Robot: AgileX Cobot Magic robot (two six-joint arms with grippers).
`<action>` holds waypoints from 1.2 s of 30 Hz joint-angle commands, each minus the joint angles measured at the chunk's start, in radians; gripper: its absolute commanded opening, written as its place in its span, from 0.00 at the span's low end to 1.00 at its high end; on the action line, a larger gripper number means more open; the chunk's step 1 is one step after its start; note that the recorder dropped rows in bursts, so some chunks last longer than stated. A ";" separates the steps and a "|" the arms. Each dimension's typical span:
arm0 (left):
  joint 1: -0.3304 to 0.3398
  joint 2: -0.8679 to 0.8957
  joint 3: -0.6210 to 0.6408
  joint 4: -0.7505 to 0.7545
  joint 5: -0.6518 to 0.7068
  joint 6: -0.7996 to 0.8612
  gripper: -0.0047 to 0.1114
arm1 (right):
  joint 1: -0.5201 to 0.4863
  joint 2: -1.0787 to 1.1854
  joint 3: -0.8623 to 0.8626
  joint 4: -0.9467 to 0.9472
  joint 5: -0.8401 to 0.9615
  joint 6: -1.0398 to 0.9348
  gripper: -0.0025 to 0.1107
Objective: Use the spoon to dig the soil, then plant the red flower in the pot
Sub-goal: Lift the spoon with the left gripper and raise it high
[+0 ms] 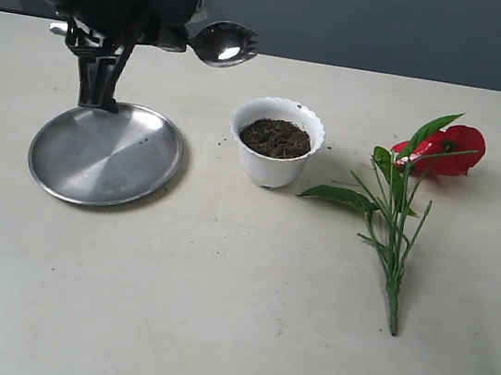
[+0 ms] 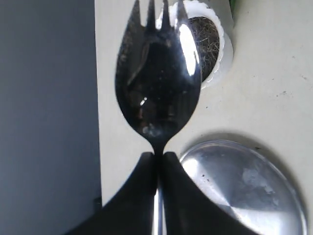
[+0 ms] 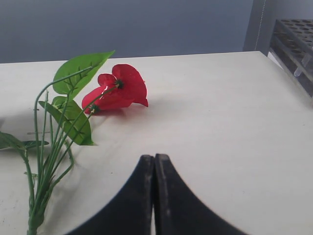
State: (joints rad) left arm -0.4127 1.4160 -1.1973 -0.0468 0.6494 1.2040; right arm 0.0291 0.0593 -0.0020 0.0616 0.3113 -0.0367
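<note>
My left gripper point(image 1: 180, 40) point(image 2: 159, 155) is shut on the handle of the steel spoon point(image 1: 224, 44), just below its bowl. The notched bowl point(image 2: 159, 83) hangs in the air and points toward the white pot point(image 1: 272, 167) point(image 2: 221, 58). It is above and to the left of the pot, apart from it. Dark soil point(image 1: 276, 138) point(image 2: 206, 41) fills the pot. The red flower point(image 1: 452, 149) point(image 3: 120, 88) lies flat on the table to the right of the pot, stem toward the front. My right gripper point(image 3: 154, 157) is shut and empty, a little short of the flower; the exterior view does not show it.
A round steel plate point(image 1: 106, 153) point(image 2: 244, 191) lies left of the pot, beneath my left arm. Part of that arm point(image 1: 98, 73) hangs over the plate's far rim. A dark rack point(image 3: 293, 44) stands off the table's far right corner.
</note>
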 commanded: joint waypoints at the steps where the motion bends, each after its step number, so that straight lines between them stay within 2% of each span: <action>1: -0.009 -0.006 -0.006 0.003 -0.082 0.072 0.04 | -0.006 -0.003 0.002 0.000 -0.007 -0.006 0.02; 6: -0.009 -0.006 -0.006 -0.051 -0.140 0.066 0.04 | -0.006 -0.003 0.002 0.000 -0.007 -0.006 0.02; 12: -0.009 -0.006 -0.006 -0.119 -0.134 0.052 0.04 | -0.006 -0.003 0.002 0.000 -0.007 -0.006 0.02; 36: -0.009 -0.006 -0.006 -0.052 -0.117 0.075 0.04 | -0.006 -0.003 0.002 0.003 -0.007 -0.006 0.02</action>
State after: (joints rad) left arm -0.4127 1.4160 -1.1973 -0.0979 0.5387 1.2821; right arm 0.0291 0.0593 -0.0020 0.0616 0.3113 -0.0367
